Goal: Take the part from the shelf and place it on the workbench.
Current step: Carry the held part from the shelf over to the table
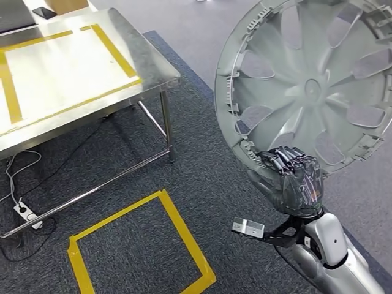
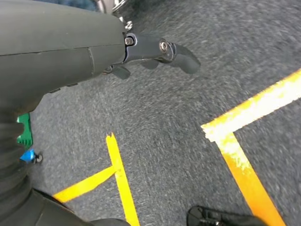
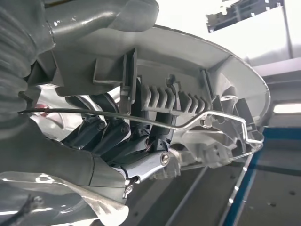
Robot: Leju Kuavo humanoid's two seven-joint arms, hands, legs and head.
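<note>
My right hand [image 1: 296, 180] holds a grey plastic wheel cover [image 1: 307, 82], its dark fingers [image 1: 283, 158] curled over the lower rim and the thumb pressed from below. In the right wrist view, the fingers [image 3: 117, 136] wrap into the ribbed back edge of the cover beside a thin wire retaining ring [image 3: 213, 117] that runs along the rim. The cover stands up above my hand, tilted, its spoked face toward my head camera, carried in the air at my right side.

My left hand [image 2: 156, 52] hangs over the floor with its fingers spread apart and nothing in them.

The steel workbench [image 1: 147, 67] stands ahead and to my left, well apart from the cover. Yellow tape marks a rectangle [image 1: 60, 67] on its top, where I judge the cover should go. A yellow taped square [image 1: 138, 245] lies on the dark carpet near the bench. A white power strip [image 1: 25, 213] and cables lie under the bench.

The risks, as I judge them: the grip is on one edge only, so the wide cover could swing or slip out as I turn. The rim could strike the bench corner on approach. The wire ring could snag my fingers on release.
</note>
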